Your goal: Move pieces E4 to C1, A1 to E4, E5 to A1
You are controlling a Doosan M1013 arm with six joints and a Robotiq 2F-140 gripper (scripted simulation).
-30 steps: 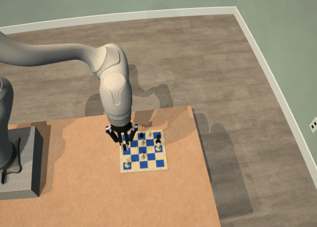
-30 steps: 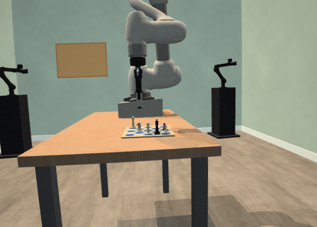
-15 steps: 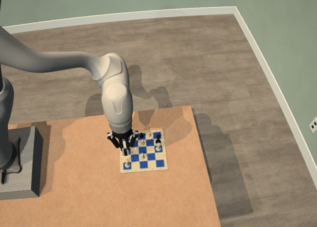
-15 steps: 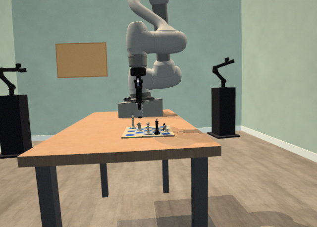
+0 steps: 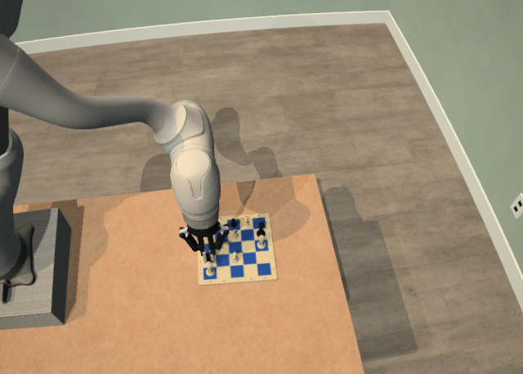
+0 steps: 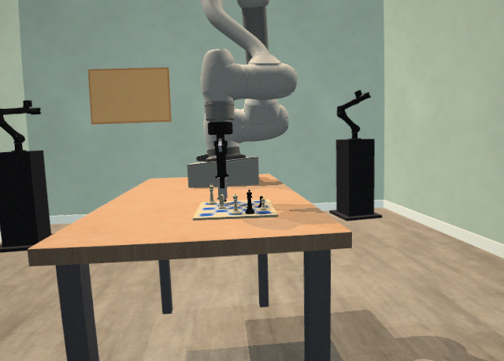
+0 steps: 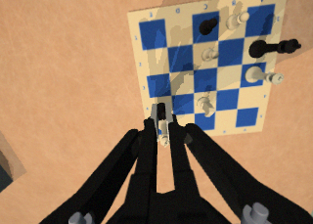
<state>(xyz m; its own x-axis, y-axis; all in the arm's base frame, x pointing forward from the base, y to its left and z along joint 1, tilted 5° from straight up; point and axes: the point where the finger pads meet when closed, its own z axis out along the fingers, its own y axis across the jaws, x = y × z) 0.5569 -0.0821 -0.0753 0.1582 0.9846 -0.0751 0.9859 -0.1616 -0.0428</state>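
My gripper points down at E4, shut on a small black piece. The piece is low over or on E4; I cannot tell if its base touches the board. The fingers hide its shape. A black pawn stands on C1. The white king stands on E5, close beside the fingers and partly hidden by them in the wrist view. A1 is bare blue.
A white pawn stands on B1, a small white piece on C2, the black king on A2, a tall white piece on A3, a white knight on C4.
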